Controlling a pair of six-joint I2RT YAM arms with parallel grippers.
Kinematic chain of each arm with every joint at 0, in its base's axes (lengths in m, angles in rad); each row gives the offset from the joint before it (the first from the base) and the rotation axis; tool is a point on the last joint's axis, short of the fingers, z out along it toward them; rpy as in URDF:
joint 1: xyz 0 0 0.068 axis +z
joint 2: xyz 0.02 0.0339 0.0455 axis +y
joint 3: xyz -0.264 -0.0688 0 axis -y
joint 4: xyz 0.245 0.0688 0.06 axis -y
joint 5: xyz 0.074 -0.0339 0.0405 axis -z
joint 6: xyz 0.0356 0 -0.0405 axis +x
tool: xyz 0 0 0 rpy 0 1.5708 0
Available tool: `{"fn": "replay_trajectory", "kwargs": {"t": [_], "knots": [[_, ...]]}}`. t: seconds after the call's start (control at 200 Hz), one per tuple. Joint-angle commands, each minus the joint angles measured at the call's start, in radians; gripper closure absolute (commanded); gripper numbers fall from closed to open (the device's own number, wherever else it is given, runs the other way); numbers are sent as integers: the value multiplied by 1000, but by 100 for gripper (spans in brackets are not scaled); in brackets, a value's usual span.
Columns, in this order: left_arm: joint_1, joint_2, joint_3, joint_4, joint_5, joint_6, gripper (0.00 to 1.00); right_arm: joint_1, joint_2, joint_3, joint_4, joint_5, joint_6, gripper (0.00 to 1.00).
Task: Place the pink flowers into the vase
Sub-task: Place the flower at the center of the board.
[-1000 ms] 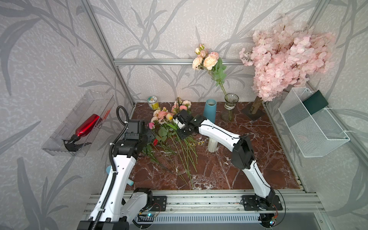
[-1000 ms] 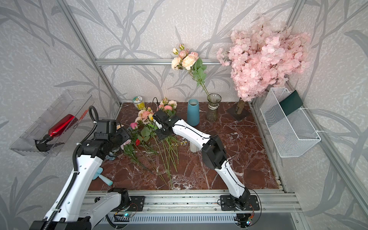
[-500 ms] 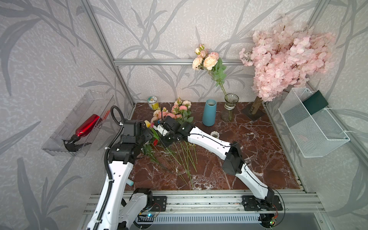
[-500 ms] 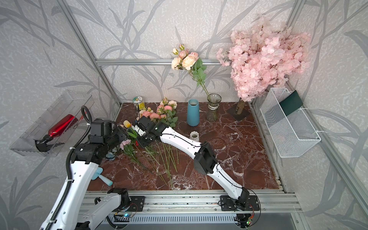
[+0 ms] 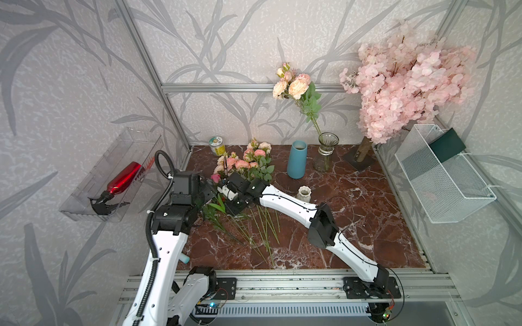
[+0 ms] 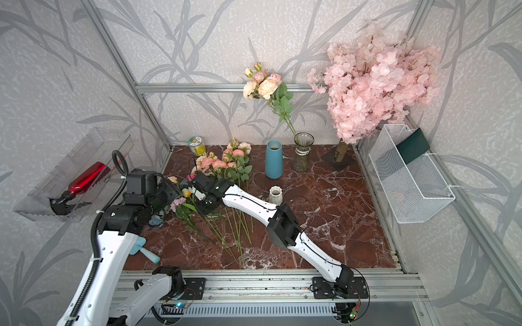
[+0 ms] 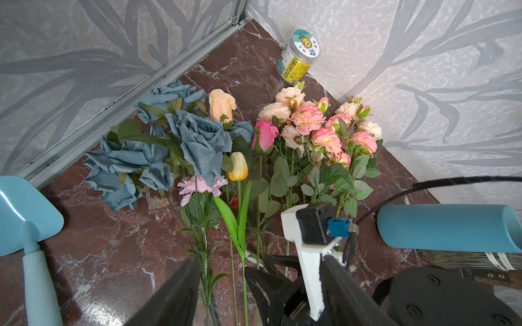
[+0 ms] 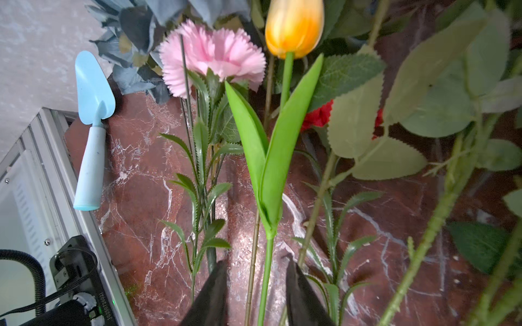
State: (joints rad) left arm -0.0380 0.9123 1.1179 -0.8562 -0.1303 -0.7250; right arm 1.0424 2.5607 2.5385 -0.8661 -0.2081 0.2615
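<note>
Straddling a yellow tulip stem (image 8: pixel 267 254) with right hand (image 8: pixel 255 261) fingers parted, left hand (image 7: pixel 261 258) spread wide right next to it, pink flowers (image 7: pixel 319 127) lying near the surface's (image 5: pixel 367 211) back-left corner

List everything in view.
pink flowers: several, salmon, back left; one in glass vase
glass vase: 1, clear, back
blue vase: 1, beside it
white vase: 1, centre
blossom tree: 1, pink, back right
blue roses: several, far left
tulip: 1, yellow, among stems
jar: 1, yellow, back corner
trowel: 1, blue, left edge
spray bottle: 1, red, wall tray
wire basket: 1, white, right wall
left gripper: open, over stems
right gripper: open, astride tulip stem
</note>
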Motion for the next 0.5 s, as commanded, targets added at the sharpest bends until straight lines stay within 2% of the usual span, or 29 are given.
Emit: {"fn": "replay_trajectory", "kwargs": {"t": [0.0, 0.105, 0.2, 0.305, 0.41, 0.495], "knots": [[5, 14, 21, -3, -10, 9, 31, -13, -130, -37, 3, 67, -27, 62], [5, 37, 19, 20, 22, -4, 31, -13, -212, -84, -9, 171, -43, 62], [4, 78, 11, 56, 63, -19, 32, -53, -334, -213, 36, 290, -56, 63], [-17, 154, 18, 93, 89, -28, 35, -86, -507, -425, 141, 390, -60, 66], [-43, 237, 34, 135, 97, -45, 36, -130, -717, -688, 302, 405, -76, 73], [-56, 315, 53, 185, 120, -65, 37, -160, -895, -864, 401, 402, -94, 73]]}}
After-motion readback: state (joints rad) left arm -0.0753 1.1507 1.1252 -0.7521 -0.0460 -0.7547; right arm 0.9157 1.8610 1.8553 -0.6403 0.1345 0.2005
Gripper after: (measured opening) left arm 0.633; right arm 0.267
